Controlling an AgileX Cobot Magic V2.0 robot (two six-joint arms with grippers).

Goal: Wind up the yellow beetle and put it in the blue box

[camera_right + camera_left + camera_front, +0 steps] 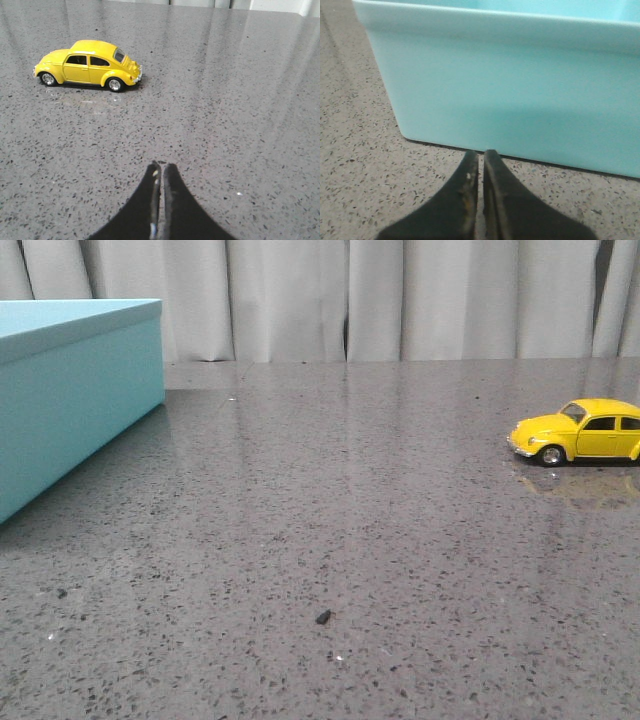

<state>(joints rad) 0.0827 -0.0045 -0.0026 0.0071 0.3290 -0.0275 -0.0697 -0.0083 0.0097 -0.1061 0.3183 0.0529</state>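
The yellow beetle (583, 431) stands on its four wheels on the grey speckled table (350, 540), at the right edge of the front view, its nose pointing left and its rear cut off by the frame; a faint reflection of it shows in the polished surface just below. The blue box (70, 400) sits at the far left of the same table, well apart from the car, with its top open and a paler band running along the top rim. A small dark fleck (323, 617) lies on the bare table nearer the camera, between the two. Pale curtains (400, 300) hang behind the table. The left gripper (481, 167) is empty, its two dark fingers pressed together with only a thin seam between them, and it hangs over the table just short of the box's side wall. The right gripper (160, 175) is likewise closed on nothing, fingers pressed together, above the table with the car (87, 65) some way off ahead of it, seen side-on.
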